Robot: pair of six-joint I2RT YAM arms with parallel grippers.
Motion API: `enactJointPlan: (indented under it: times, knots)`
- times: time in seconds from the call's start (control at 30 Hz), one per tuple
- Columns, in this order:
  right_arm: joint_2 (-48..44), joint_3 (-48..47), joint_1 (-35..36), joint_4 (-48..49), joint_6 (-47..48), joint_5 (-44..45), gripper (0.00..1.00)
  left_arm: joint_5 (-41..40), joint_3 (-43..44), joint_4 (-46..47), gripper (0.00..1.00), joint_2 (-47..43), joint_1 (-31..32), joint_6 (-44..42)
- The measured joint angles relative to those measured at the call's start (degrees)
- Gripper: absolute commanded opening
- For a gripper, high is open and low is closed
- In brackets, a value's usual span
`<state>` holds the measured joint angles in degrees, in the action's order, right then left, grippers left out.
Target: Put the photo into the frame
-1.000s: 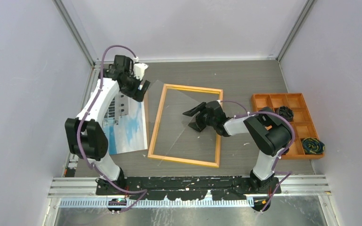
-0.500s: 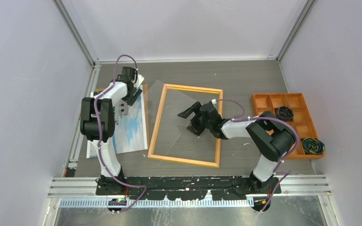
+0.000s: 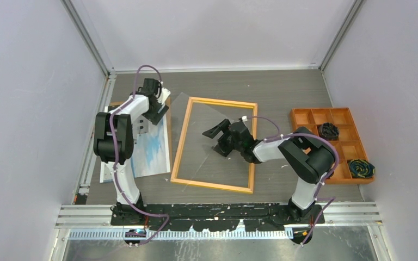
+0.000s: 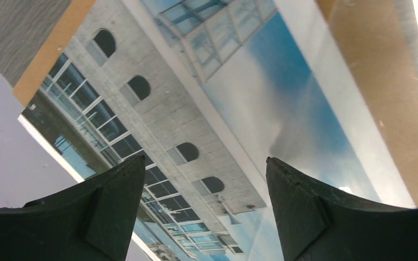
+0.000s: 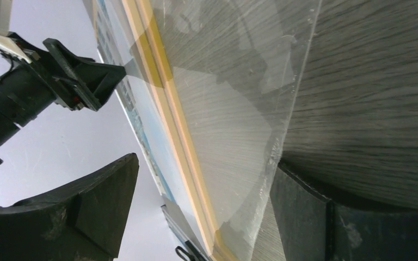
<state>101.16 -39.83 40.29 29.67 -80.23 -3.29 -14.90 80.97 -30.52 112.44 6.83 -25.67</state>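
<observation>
Black left jaws stand wide apart, gripping nothing, directly above the photo (image 4: 196, 125). Its arched grey-white building fills the gap between them, with blue sky toward 3 o'clock. A brown backing board (image 4: 370, 81) shows past the print's edge. The right jaws are also spread and empty, low inside the frame (image 3: 179, 147). They hang over a clear sheet (image 5: 223, 136) whose edge runs between them, just beside one finger. On the tabletop (image 3: 283, 92) the photo lies flat at 9 o'clock of the frame, just beside its rail and well apart from the right jaws. An orange tray (image 3: 306, 117) sits at 3 o'clock.
</observation>
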Motion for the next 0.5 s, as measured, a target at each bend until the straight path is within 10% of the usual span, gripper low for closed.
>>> enactJointPlan:
  times: [0.5]
  knots:
    - [6.14,5.92,0.46,18.45,-5.01,-0.07,0.39,4.04,-1.31,-2.95,0.82,-0.52,2.27,-0.24]
